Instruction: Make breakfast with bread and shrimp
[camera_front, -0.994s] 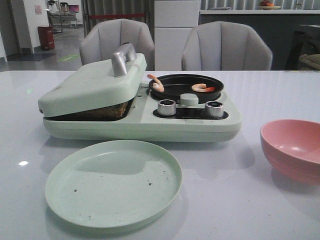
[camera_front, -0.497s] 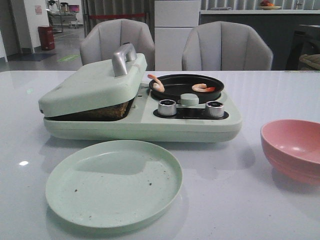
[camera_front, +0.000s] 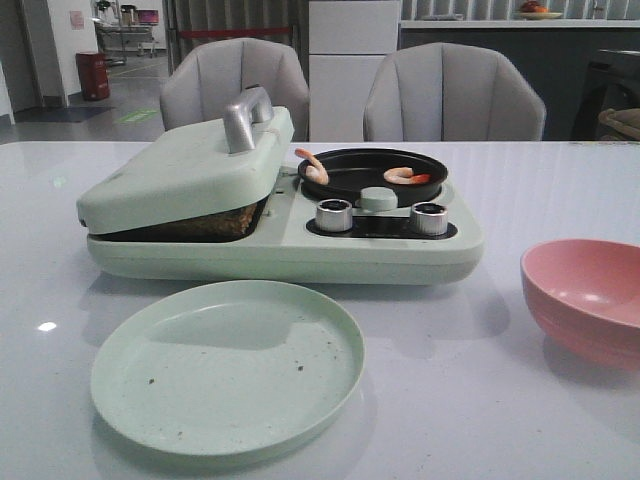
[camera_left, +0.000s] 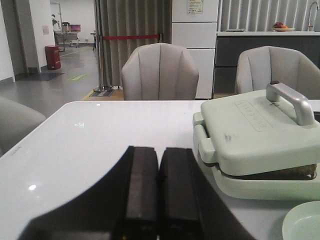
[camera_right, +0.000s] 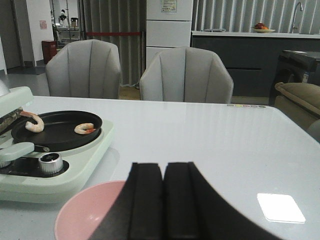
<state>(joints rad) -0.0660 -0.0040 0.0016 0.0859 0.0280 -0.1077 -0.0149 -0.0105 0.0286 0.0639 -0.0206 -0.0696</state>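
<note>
Two pink-orange shrimp lie in the black round pan (camera_front: 345, 180) on the pale green cooker (camera_front: 300, 255): one (camera_front: 314, 165) at its left rim, one (camera_front: 405, 176) toward the right. They also show in the right wrist view (camera_right: 33, 121) (camera_right: 85, 129). The bread (camera_front: 205, 224) is a brown edge under the cooker's nearly closed lid (camera_front: 185, 165), also in the left wrist view (camera_left: 285, 172). My left gripper (camera_left: 159, 152) is shut and empty, left of the cooker. My right gripper (camera_right: 163, 167) is shut and empty above the pink bowl (camera_right: 82, 212). Neither gripper shows in the front view.
A pale green plate (camera_front: 227, 365) lies in front of the cooker. The pink bowl (camera_front: 585, 295) stands at the right. The lid has a silver handle (camera_front: 245, 115). Two silver knobs (camera_front: 334, 214) (camera_front: 429, 217) face the front. Two grey chairs (camera_front: 235, 85) (camera_front: 453, 95) stand behind the table.
</note>
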